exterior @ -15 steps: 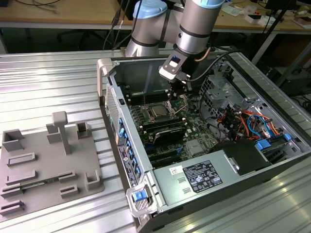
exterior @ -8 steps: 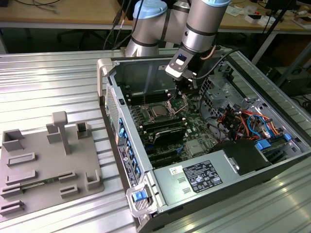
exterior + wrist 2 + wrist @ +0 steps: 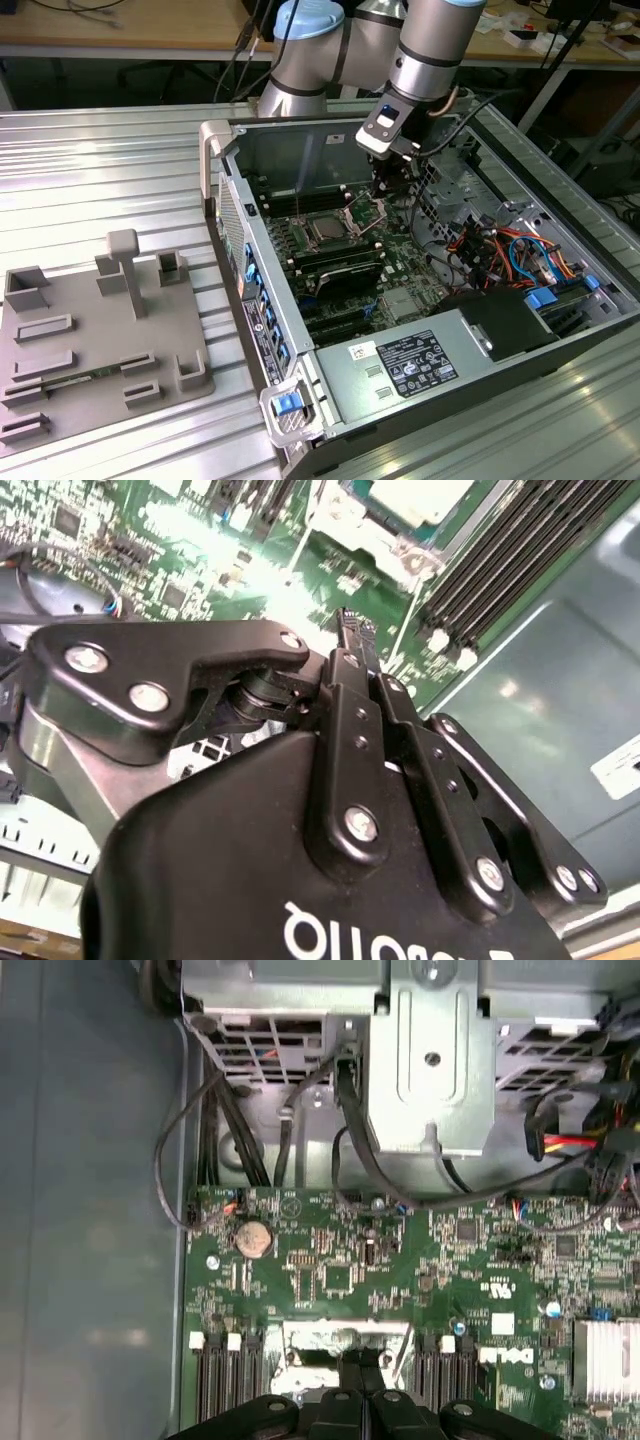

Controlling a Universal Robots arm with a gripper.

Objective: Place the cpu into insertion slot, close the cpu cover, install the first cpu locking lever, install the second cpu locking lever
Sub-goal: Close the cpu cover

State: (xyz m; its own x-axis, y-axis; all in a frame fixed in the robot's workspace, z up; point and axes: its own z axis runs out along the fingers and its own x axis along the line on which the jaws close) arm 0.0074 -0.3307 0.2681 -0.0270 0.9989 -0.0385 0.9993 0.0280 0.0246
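From my remote seat I see several labels, none of which I read off: a large black label [image 3: 418, 362] and a smaller white sticker [image 3: 362, 350] on the grey power supply [image 3: 400, 385]. There is also white lettering [image 3: 400, 940] on the gripper's black housing and a white label [image 3: 620, 765] on the case wall in the second wrist view.

The gripper [image 3: 383, 198] [image 3: 352, 628] [image 3: 362, 1365] reaches down inside the open computer case [image 3: 225, 170]. Its fingers [image 3: 345, 680] look clenched together.

The cpu [image 3: 325, 232] [image 3: 410, 492] lies flat in the insertion slot [image 3: 340, 244] [image 3: 380, 542], silvery face up. The cpu cover [image 3: 363, 210] [image 3: 340, 1338] stands lifted at the slot's edge toward the exterior view's right. The gripper's tips are right at the cover; I cannot tell whether they touch it.

The black memory slots [image 3: 335, 262] run just beside the socket. Bundled cables [image 3: 490, 245] and the metal drive cage [image 3: 430, 1060] crowd the exterior view's right. Bare green board [image 3: 330, 1270] lies between the socket and the cage. The case wall rises near the arm on the far side. A grey fixture tray [image 3: 100, 330] sits on the ribbed table [image 3: 110, 170], well apart from the case.
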